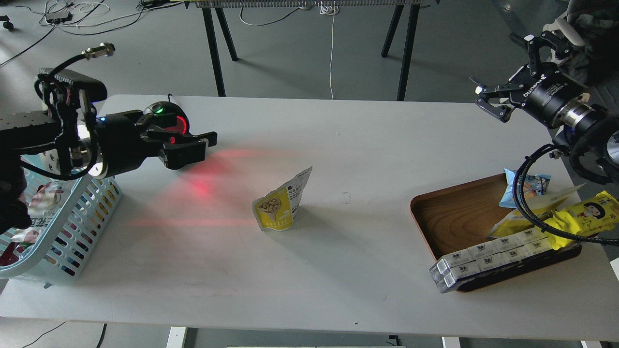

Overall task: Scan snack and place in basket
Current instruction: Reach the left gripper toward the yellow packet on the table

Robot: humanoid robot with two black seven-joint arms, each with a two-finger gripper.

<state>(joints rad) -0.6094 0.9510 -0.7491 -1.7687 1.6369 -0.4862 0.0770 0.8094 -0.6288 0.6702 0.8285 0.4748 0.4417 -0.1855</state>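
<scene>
A: Where it stands near the middle of the counter (338, 270), how is the snack (282, 203) shaped?

B: A flat, glossy pouch is seen, upright and slightly bent, its yellow and white front printed with round tan balls, its white back with black print. It is touched by neither tool.

A: And the basket (72, 232)?

B: Light blue slotted plastic with a thick rounded rim is seen at the counter's left edge, tilted, with packets inside. A red glow is cast on the matte white counter between basket and pouch.

A: How are the arms posed?

B: The left tool (193, 147) is held low and level, pointed right, well apart from the pouch; a black unit with green and red lights is seen behind its dark fingers, though whether these are open or hold anything cannot be told for certain. The right tool (493, 99) is raised at the far right, its fingers spread and nothing held. Below it, a rounded brown wooden tray (454, 217) is loaded with packets and white boxes (488, 258).
</scene>
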